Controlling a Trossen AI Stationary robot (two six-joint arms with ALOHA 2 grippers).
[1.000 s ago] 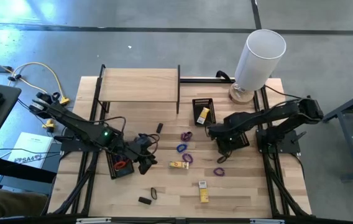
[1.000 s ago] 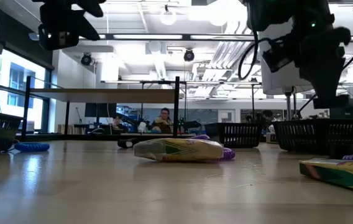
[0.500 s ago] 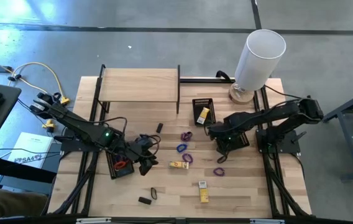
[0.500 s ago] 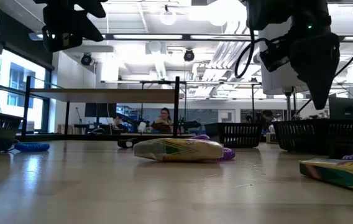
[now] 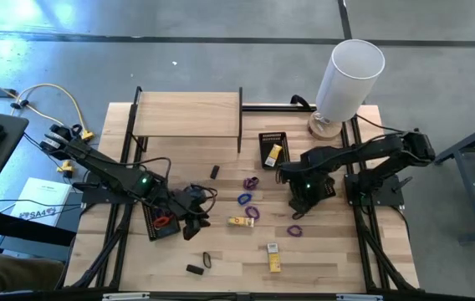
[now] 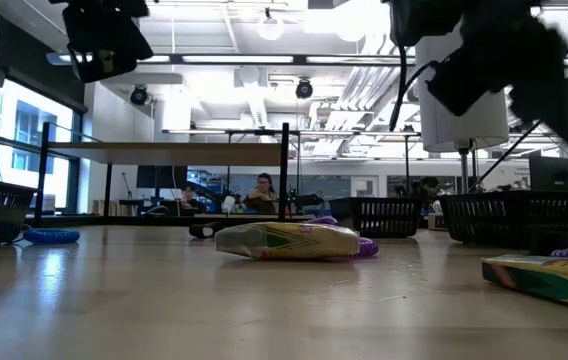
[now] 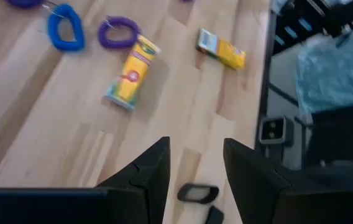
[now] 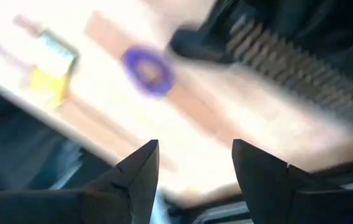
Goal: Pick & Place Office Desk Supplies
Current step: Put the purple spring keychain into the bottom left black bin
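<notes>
Office supplies lie on the wooden table: a yellow packet [image 5: 239, 221], also in the left wrist view [image 7: 130, 81], a blue loop [image 5: 243, 199], purple loops [image 5: 252, 213] [image 5: 294, 230], one more yellow packet [image 5: 273, 263], small black blocks [image 5: 215, 171] [image 5: 193, 269] and a black loop [image 5: 206, 260]. My left gripper [image 5: 193, 222] hangs open above the table beside the left mesh tray [image 5: 155, 226], with nothing between its fingers [image 7: 148, 180]. My right gripper [image 5: 296, 199] hangs open above the near edge of the right mesh tray [image 5: 321, 189], also holding nothing [image 8: 192, 168].
A third mesh tray [image 5: 273, 149] at the back centre holds a yellow packet. A red loop lies in the left tray. A tall white cylinder [image 5: 346, 79] stands at the far right. A raised wooden shelf [image 5: 187, 115] fills the far left. The near middle of the table is bare wood.
My right gripper has turned about its wrist while staying over the right tray; in the low view it pointed down and now slants sideways. My left gripper has rolled a little in place. No item on the table has moved.
</notes>
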